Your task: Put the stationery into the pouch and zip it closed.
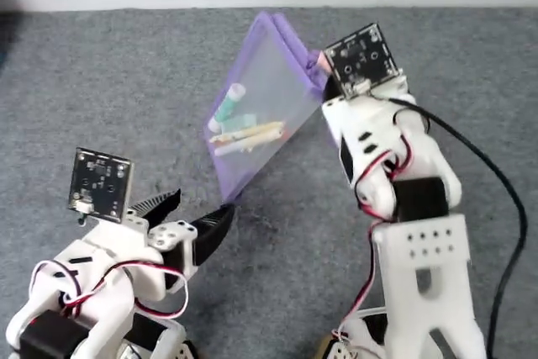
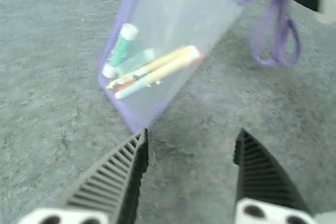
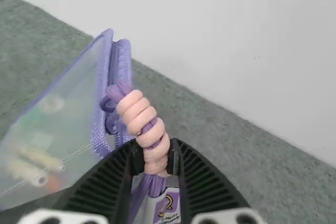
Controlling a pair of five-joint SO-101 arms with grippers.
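Pinches, with the right gripper (image 3: 152, 156), the pink coiled cord (image 3: 143, 124) at the top corner of the pouch (image 1: 256, 94), both fingers closed tight against the coil. Keeps a purple strap loop (image 2: 275, 35) dangling beside that same corner. Holds the clear, purple-edged pouch up on a slant over the grey table (image 1: 101, 81), top corner high beside the right gripper and lowest corner down toward the table surface (touching it or off it, cannot tell). Shows, through the clear side, the stationery gathered in the lower half of the pouch: a white-and-teal tube (image 1: 229, 105) lying uppermost, and just under it a bundle of pale yellow pens (image 1: 248, 136) lying across the pouch, close against one another. Sits well above the table on the near side with the left gripper (image 1: 202, 203), its ribbed black fingers (image 2: 118, 174) spread wide and holding nothing. Points toward the pouch's lowest corner, one fingertip just beside it, the other well clear. Backs onto a plain white wall (image 3: 236, 35) beyond the table's far edge.
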